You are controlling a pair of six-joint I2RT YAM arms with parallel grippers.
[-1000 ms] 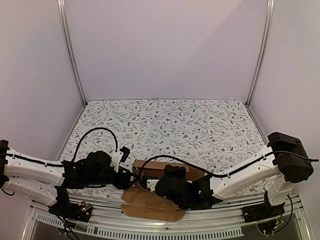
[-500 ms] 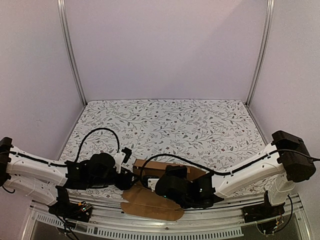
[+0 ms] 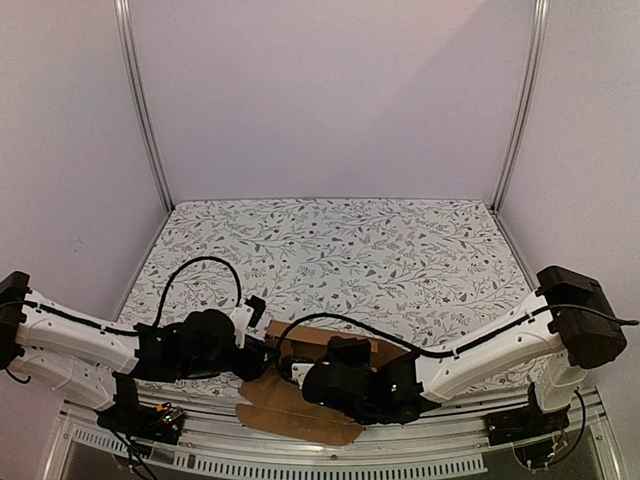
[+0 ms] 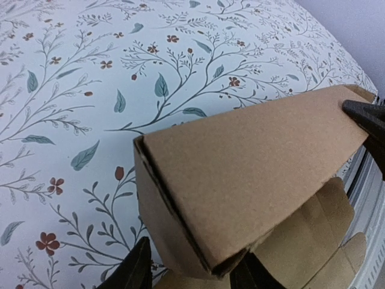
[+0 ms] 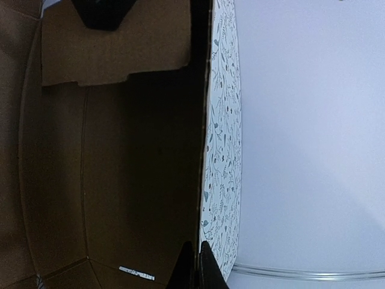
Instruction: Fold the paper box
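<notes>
The paper box [image 3: 325,336] is a brown cardboard sleeve lying near the table's front edge, with a loose flap [image 3: 290,412] hanging over that edge. My left gripper [image 3: 262,362] meets it from the left. In the left wrist view its fingers [image 4: 137,270] straddle the box's [image 4: 252,162] near corner; a sliver of table shows beside the left finger, so the jaws stand open. My right gripper [image 3: 300,372] is shut on the box's thin wall edge [image 5: 204,150]; its fingertips [image 5: 195,247] pinch it, and the dark inside [image 5: 120,168] fills that view.
The floral tablecloth [image 3: 400,250] stretches behind the box. White walls and metal posts [image 3: 140,100] enclose the table. The metal front rail [image 3: 300,462] runs just below the hanging flap. The right gripper's black finger [image 4: 367,120] shows at the box's far end.
The left jaws have narrowed around the box's end. Both grippers and the box have hardly moved, and the hanging flap has barely shifted.
</notes>
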